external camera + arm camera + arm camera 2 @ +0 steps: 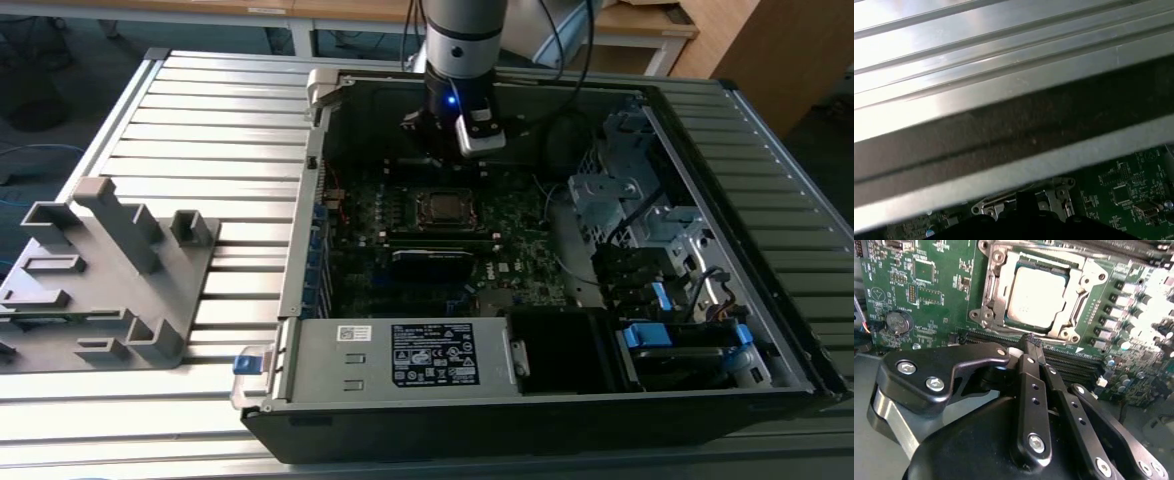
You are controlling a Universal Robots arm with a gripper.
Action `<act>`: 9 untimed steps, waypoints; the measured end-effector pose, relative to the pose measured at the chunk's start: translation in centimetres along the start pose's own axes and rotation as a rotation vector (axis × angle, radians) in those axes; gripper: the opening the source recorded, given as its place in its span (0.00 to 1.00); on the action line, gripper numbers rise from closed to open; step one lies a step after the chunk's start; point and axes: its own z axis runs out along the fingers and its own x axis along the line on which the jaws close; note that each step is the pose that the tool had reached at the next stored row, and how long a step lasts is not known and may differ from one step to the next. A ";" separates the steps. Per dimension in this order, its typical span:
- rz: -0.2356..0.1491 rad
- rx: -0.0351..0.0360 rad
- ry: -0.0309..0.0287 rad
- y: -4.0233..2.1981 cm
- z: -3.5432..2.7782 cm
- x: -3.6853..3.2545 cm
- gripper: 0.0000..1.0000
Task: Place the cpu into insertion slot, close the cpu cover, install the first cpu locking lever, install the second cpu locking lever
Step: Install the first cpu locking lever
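Inside the open computer case (534,420), your exterior view had the arm hanging over the motherboard (441,240), while in the second wrist view the cpu (1035,296) sat in its socket under the cpu cover (999,290), your pincer (1032,342) closed and empty just beside it, and the first wrist view faced the case wall (1014,135).

Looks like a workshop or robot lab. Open computer case (561,250) in the middle of the frame, green motherboard (454,240) showing inside, on a ribbed metal table (200,140). Grey plastic holder (100,275) at the left edge. Robot arm (461,40) reaching down at the top center. Wooden desks (641,20) along the top edge, maybe with cables on the floor at the upper left.
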 end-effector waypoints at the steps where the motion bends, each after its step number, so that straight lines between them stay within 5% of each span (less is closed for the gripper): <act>1: -0.001 0.0002 0.0000 -0.16 0.00 -0.05 0.11; 9: -0.006 0.0026 -0.0007 -2.03 -0.06 -0.60 0.11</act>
